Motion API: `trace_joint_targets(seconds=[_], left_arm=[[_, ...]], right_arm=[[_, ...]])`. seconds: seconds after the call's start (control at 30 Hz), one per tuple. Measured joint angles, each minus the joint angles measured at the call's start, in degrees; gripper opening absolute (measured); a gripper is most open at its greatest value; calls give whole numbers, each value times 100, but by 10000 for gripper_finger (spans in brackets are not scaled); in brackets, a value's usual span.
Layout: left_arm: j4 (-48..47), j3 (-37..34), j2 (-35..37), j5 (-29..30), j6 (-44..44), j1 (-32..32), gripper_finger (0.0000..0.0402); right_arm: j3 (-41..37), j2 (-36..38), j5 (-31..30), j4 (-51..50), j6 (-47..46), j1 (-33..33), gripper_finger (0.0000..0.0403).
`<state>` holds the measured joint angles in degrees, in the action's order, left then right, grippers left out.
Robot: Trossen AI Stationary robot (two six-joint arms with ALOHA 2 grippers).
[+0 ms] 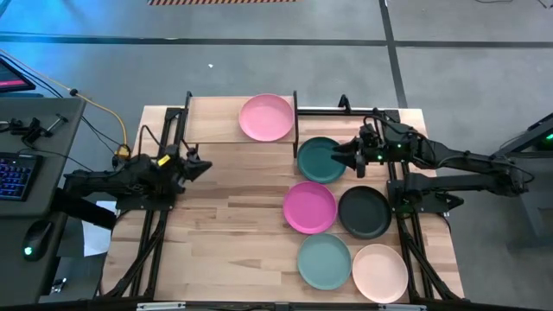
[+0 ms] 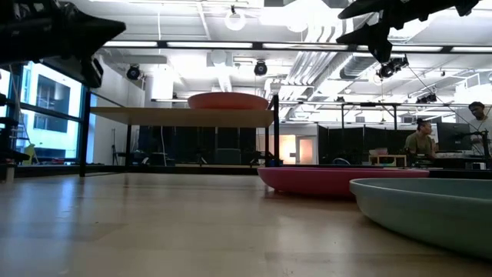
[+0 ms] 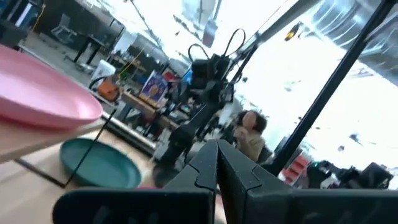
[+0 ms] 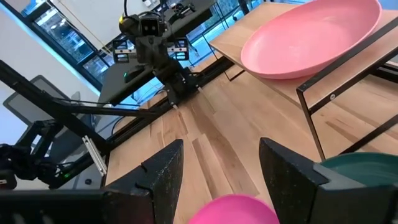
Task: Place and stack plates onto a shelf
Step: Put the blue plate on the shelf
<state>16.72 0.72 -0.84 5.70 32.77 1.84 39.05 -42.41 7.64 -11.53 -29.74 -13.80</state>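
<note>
The light pink plate [image 1: 266, 117] rests flat on the raised wooden shelf [image 1: 212, 121], toward its right end. On the table lie the dark teal plate [image 1: 320, 161], magenta plate [image 1: 309, 207], black plate [image 1: 364, 212], pale teal plate [image 1: 324, 261] and peach plate [image 1: 379, 272]. My right gripper [image 1: 336, 155] hovers open above the dark teal plate's right part, well clear of it; its wrist view shows the spread fingers [image 4: 221, 180] with the magenta plate [image 4: 233, 210] and dark teal plate [image 4: 367, 168] below. My left gripper [image 1: 207, 166] waits shut [image 3: 217, 168] at the table's left.
Black metal posts [image 1: 296, 121] flank the shelf; its left half is bare wood. The table's left half [image 1: 225, 225] holds no plates. A desk with a keyboard [image 1: 17, 173] stands beyond the left edge. People sit in the room behind [image 2: 421, 138].
</note>
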Motion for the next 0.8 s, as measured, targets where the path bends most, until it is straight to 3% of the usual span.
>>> trace_joint_targets(seconds=[0.43, 0.8], left_arm=[[167, 356, -110, -158, -261, -7, 1], [-942, 1987, -1793, -63, -1275, -6, 1]], right_arm=[[0, 0, -101, 876, -467, 0, 192], [2, 0, 296, 1456, 273, -1, 192]])
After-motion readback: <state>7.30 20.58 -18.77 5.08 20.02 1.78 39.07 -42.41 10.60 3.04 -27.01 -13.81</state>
